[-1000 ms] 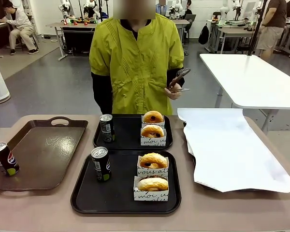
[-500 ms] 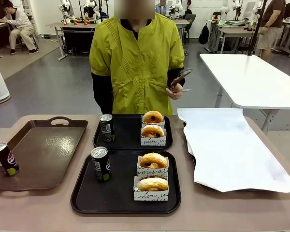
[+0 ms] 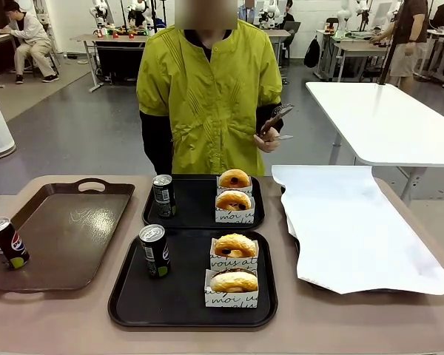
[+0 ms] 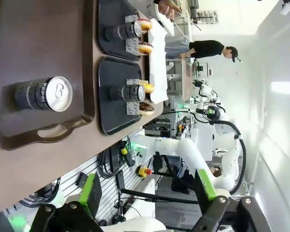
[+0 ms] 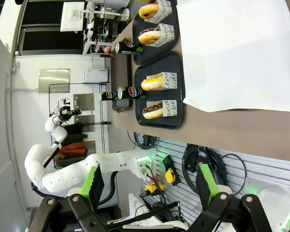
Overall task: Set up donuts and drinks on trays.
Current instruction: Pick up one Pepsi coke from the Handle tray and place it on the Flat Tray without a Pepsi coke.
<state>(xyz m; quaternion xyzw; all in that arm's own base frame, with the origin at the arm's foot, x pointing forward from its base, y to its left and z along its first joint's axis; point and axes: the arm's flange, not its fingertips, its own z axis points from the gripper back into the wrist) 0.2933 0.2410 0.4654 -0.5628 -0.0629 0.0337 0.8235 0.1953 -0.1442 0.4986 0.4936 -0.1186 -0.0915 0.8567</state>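
1. Versus the earlier front frames: table layout unchanged; cans, boxes and trays sit in the same spots. Only the background person at far right has shifted; the person in the yellow-green top (image 3: 209, 96) holds the tongs (image 3: 275, 118) the same way.
2. Near black tray (image 3: 183, 299): long axis runs across the table. One upright can (image 3: 155, 251) on its left half, silver top up; two boxed donuts (image 3: 234, 269) in a column on its right half, box print facing the robot.
3. Far black tray (image 3: 200, 215): just beyond the near one, edges nearly touching, long axis across the table. One upright can (image 3: 163, 196) at left, two boxed donuts (image 3: 234, 196) at right, one behind the other.
4. Glossy brown tray (image 3: 66, 233) at left, handle toward the person; a third can (image 3: 7, 242) stands upright near its left rim.
5. White paper sheet (image 3: 355, 222) covers the tray at right.
6. Left gripper (image 4: 150, 191): fingers spread wide, nothing between them, held off the table edge.
7. Right gripper (image 5: 150, 186): fingers spread wide, empty, also back from the table.
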